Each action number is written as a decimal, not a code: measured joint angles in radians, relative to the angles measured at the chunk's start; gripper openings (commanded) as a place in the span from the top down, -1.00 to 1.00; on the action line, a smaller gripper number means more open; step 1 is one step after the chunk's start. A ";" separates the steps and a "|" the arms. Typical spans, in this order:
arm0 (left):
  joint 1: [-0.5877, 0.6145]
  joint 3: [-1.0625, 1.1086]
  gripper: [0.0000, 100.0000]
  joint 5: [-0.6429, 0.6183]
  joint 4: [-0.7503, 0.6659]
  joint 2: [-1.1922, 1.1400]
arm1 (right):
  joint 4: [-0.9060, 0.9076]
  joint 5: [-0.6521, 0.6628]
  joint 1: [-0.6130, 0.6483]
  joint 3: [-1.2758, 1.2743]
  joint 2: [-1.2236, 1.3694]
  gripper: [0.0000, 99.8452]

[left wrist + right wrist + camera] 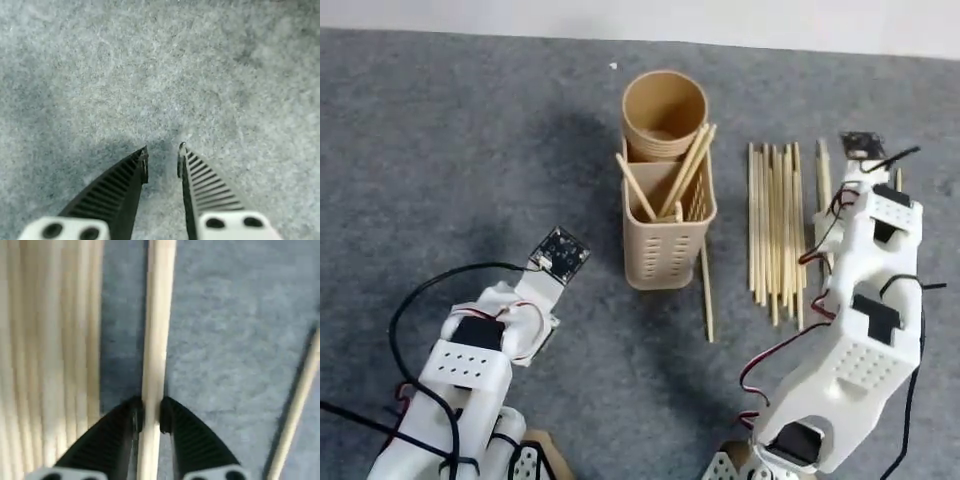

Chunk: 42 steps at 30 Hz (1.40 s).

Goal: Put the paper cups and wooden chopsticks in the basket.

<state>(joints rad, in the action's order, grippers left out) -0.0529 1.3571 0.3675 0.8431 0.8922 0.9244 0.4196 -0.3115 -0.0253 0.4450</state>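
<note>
low at the left, the left end effector hangs slightly open over bare surface. in the middle stands the basket, with paper cups stacked in its far end, a few leaning sticks inside and one loose chopstick just beside it. right of that lies the chopstick pile; beside it the right end effector pinches two chopsticks. best lifted straight up, clear of their neighbours, then tipped end-first into the basket's near half; the cups and leaning sticks crowd the opening.
</note>
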 measured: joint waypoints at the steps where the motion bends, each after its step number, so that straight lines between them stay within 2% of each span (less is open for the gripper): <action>1: -0.002 0.000 0.74 0.000 0.000 0.000 | 0.000 -0.029 -0.003 0.000 -0.025 0.99; 6: -0.003 0.000 0.74 0.000 0.000 0.000 | 0.003 -0.130 -0.003 -0.003 -0.224 0.99; 10: -0.003 0.000 0.74 0.000 0.000 0.000 | 0.002 -0.203 0.046 -0.041 -0.454 0.99; 18: -0.003 0.000 0.74 0.000 0.000 0.000 | -0.012 -0.315 0.290 -0.199 -0.973 0.99; 22: -0.003 0.000 0.74 0.000 0.000 0.000 | -0.114 -0.327 0.430 -0.307 -1.221 0.99; 26: -0.003 0.000 0.74 0.000 0.000 0.000 | -0.288 -0.327 0.569 -0.476 -1.404 0.99; 34: -0.003 0.020 0.74 0.000 -0.041 0.000 | -0.629 -0.327 0.733 -0.792 -1.478 0.99; 39: -0.003 0.031 0.74 0.000 -0.071 0.000 | -0.741 -0.327 0.809 -0.945 -1.479 0.99; 42: -0.003 0.031 0.74 0.000 -0.074 0.000 | -0.807 -0.327 0.812 -1.017 -1.479 0.98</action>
<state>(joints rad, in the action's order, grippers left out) -0.0560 1.3878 0.3675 0.7695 0.8922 0.1174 0.0928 0.5002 -1.0426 -1.0342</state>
